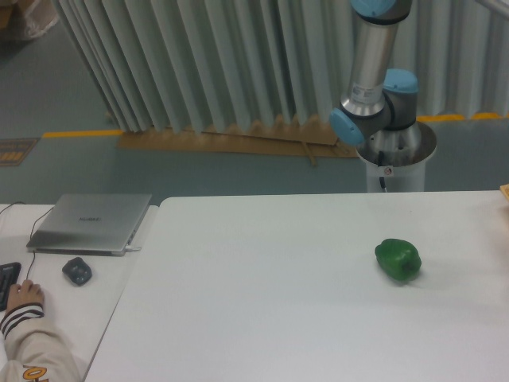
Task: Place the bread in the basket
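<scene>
A person's hand [24,295] rests at the far left, left of a closed laptop [90,224]. Right of the laptop, a green pepper [398,259] lies on the white table [262,302]. Bread and gripper are out of view, so the finger state cannot be told.

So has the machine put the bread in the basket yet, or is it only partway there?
I can't tell from this view. Neither the bread nor the basket appears, only a sliver of something tan at the right edge. The end effector is out of frame too; just the arm's base and lower joints show behind the table. The only item on it is a green pepper, untouched. So nothing confirms any step done or under way.
</scene>
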Tool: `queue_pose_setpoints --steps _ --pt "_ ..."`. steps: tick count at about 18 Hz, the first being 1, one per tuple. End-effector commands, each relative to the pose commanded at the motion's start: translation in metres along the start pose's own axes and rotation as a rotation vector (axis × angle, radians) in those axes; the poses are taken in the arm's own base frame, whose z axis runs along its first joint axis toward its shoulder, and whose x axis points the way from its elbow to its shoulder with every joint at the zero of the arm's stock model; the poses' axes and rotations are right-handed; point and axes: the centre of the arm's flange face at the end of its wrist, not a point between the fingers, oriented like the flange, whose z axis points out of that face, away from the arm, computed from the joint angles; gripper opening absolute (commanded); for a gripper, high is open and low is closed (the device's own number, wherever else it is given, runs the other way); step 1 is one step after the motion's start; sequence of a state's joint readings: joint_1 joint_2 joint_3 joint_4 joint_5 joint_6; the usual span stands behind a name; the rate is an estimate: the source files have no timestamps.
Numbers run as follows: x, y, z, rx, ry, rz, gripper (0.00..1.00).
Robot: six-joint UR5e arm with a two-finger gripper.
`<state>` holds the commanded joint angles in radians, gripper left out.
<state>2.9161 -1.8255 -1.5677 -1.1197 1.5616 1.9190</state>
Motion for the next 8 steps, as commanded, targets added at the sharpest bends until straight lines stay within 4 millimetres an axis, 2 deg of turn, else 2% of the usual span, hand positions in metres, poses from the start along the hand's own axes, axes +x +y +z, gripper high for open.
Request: queue_pose_setpoints --steps 8 --pt "0.0045 -0.0006 0.0034 0.005 0.015 -0.002 1.0"
